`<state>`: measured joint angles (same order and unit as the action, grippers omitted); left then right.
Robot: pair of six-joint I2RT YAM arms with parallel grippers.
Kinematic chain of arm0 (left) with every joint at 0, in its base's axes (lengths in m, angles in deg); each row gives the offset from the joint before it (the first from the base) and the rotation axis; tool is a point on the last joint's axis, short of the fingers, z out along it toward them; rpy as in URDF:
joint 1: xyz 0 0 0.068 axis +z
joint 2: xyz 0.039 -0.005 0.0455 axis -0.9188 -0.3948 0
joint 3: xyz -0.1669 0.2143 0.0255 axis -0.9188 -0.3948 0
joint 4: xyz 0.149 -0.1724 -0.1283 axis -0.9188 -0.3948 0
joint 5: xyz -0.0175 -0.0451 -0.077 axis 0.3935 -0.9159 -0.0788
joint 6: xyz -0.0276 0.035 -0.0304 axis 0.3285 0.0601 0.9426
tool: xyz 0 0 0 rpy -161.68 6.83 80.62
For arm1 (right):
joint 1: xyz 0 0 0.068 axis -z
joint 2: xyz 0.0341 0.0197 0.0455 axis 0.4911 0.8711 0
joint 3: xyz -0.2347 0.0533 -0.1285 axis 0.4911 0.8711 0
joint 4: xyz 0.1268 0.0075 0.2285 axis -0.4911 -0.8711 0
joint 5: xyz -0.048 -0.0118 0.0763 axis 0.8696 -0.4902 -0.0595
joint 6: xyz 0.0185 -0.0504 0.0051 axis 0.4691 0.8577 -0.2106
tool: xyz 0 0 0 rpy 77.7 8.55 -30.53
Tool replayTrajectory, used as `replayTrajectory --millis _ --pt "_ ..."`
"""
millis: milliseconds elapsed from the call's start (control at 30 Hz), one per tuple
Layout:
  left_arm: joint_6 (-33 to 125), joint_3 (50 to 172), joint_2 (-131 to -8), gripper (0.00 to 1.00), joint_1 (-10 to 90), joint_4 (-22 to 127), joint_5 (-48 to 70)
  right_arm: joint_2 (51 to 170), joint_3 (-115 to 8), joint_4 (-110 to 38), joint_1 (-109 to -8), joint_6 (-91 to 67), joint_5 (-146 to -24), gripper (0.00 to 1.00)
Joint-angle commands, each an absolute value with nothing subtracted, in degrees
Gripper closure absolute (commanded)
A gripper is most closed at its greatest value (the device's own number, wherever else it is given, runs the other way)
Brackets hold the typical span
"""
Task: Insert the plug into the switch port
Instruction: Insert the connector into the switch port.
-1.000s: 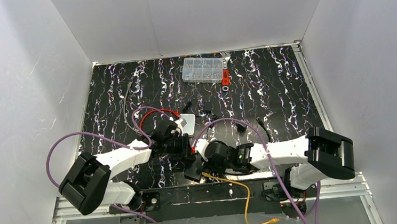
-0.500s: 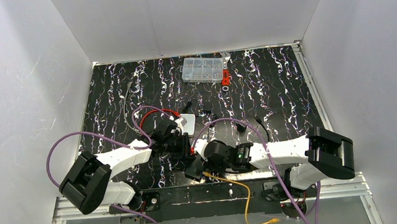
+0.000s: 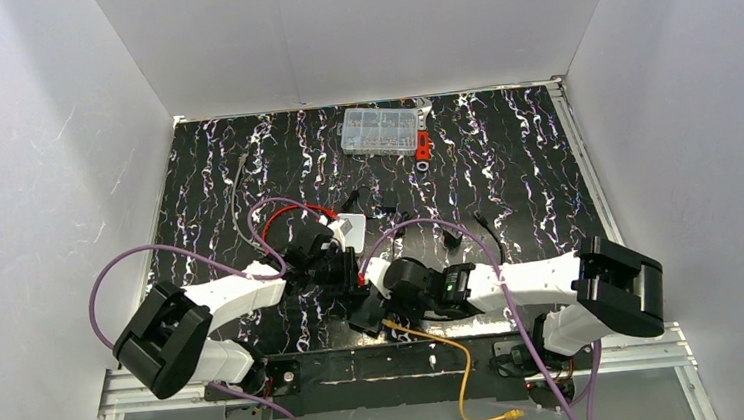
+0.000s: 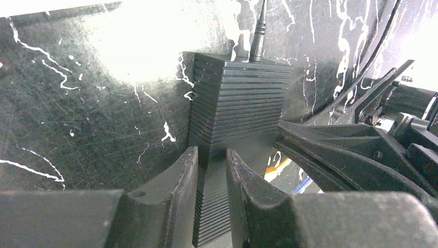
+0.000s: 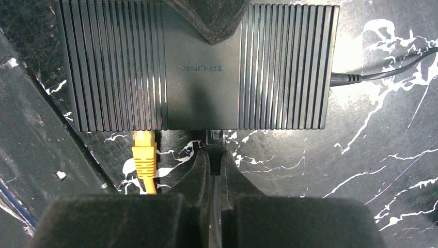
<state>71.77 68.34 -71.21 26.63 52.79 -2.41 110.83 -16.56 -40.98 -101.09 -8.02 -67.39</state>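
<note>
The TP-Link switch was gripped across its ribbed body by the left gripper, and one of that gripper's fingers was seen over the switch's top face. The plug, with its yellow boot and yellow cable, was found against the switch's front edge. It was apparently seated, though the switch port itself was hidden beneath that edge. The right gripper was closed near the plug. A small dark piece at its tips was too dim to be named. A black lead was cut off at the frame's edge.
</note>
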Motion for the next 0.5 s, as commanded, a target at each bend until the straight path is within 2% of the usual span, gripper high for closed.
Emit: replayTrajectory --millis 0,267,467 --pt "73.4 66.6 -74.1 0.87 22.6 54.9 -8.9 108.6 -24.4 -21.7 -99.5 -4.0 -70.3 0.99" --pt "73.6 66.6 -73.4 0.88 22.0 55.4 -9.0 108.5 -25.0 -21.9 -98.9 -2.4 -71.9 0.99" --pt "72.6 67.5 -71.5 0.77 22.0 52.1 -6.7 106.0 -21.5 -24.4 -98.8 -4.7 -71.4 0.99"
